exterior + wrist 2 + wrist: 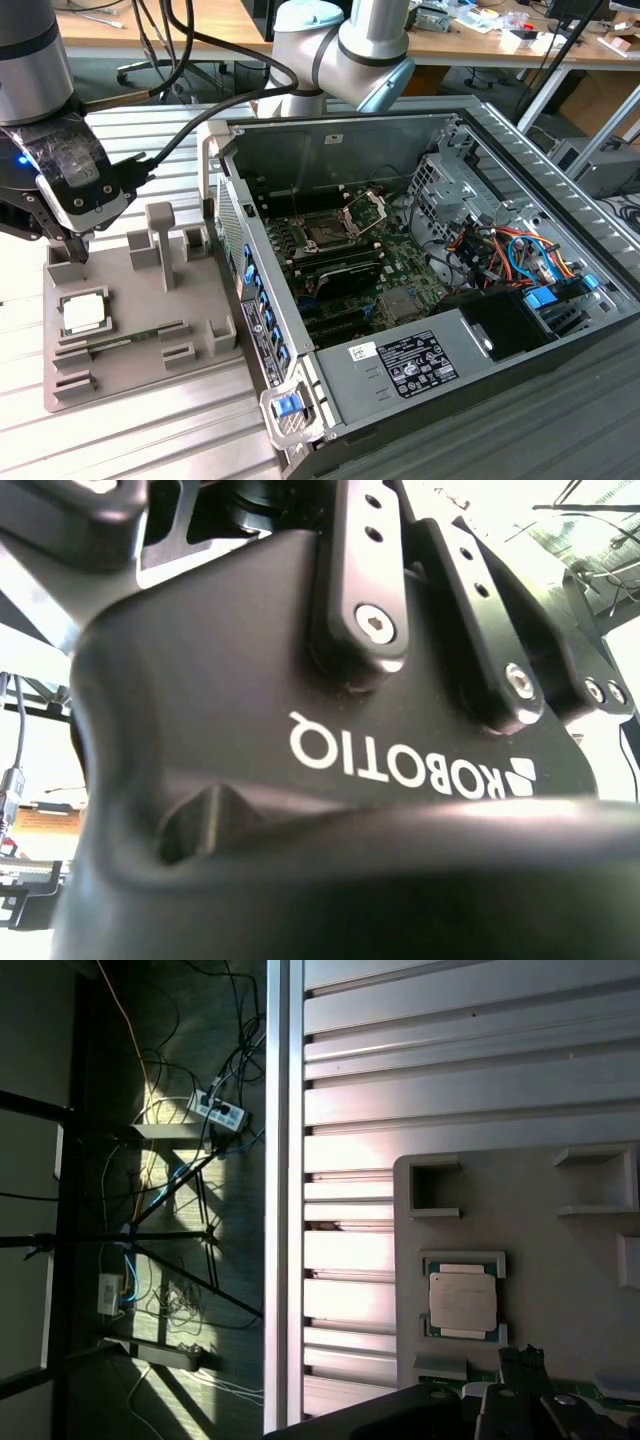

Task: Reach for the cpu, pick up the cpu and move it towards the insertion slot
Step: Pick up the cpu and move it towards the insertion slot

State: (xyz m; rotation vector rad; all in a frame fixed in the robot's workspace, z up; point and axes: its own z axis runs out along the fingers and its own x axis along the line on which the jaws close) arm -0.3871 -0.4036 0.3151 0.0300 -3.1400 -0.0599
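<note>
The cpu [83, 313] lies flat in a square recess of the grey tray [140, 375] at the exterior view's left, its whitish face up. In the first wrist view the cpu [462, 1300] sits in that tray [570, 1260] with green edges showing. My gripper [76, 250] hangs over the tray's back corner, a little above and behind the cpu and apart from it. Its black body [330, 730] is seen close up in the second wrist view. The insertion slot [326, 236] is on the motherboard inside the open computer case, its silver frame raised.
A thin green memory stick [120, 343] lies in the tray in front of the cpu. Grey posts [160, 240] rise from the tray between the gripper and the case wall [255, 300]. The ribbed metal table [450, 1070] ends at an edge [285, 1200] with cables on the floor beyond it.
</note>
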